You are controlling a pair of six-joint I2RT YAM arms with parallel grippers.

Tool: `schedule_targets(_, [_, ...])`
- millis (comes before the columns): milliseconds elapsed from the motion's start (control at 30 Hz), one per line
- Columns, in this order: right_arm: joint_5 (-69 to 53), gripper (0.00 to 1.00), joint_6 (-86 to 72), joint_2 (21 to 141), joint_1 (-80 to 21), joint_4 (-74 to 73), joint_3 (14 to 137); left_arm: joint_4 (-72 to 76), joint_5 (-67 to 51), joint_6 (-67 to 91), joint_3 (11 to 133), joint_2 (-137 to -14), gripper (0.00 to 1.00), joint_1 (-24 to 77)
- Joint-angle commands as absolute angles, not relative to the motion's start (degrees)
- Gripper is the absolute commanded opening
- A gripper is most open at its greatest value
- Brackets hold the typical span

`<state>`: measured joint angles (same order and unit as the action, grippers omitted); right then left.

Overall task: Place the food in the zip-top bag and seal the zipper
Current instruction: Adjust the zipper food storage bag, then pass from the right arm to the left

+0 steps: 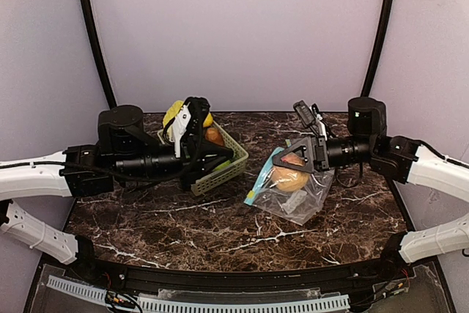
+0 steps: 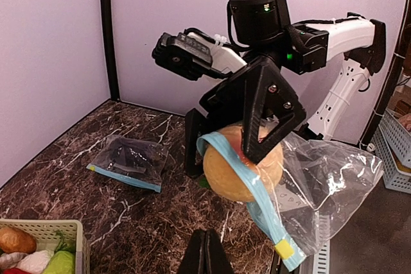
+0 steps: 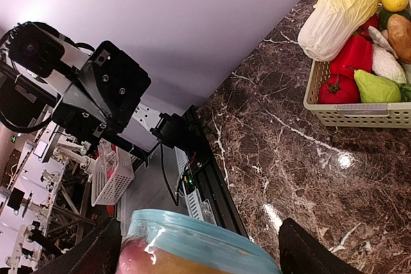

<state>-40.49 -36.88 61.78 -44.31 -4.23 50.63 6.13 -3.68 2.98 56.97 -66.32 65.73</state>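
The marble worktop is hard and glossy, so anything round that slips loose will roll, perhaps toward the edge; the basket of spare produce stands well apart on the left and would stop nothing.

The zip-top bag hangs limp above the slab with only the right claw holding it; from where I stand that is the main worry, since any drag from a retreating arm could pull it along and tip its mouth down. A second bag with something dark inside, which I cannot identify, lies further off.

The peach sits right in the bag's mouth, only partly inside. The right claw straddles it, jaws closed on either side, gripping it and the bag; if it backs out now, the fruit may follow it. The left claw is clenched on nothing, near the basket, too far away to steady anything.

The blue zipper strip drapes across the peach; it could snag a finger, and it cannot close while the fruit blocks it; the yellow slider hangs at the low end, awkward to reach.
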Motion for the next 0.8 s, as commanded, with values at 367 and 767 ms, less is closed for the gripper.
schedule_targets(367, [-41.7, 0.72, -30.9, 61.9, -44.0, 5.1, 46.5, 19.7, -22.3, 40.9, 51.9, -69.7, 0.6, 56.9])
schedule_targets(767, [-42.1, 0.72, -27.9, 63.7, -44.1, 8.3, 48.7, 23.3, -38.5, 54.0, 48.9, -74.5, 0.91, 56.8])
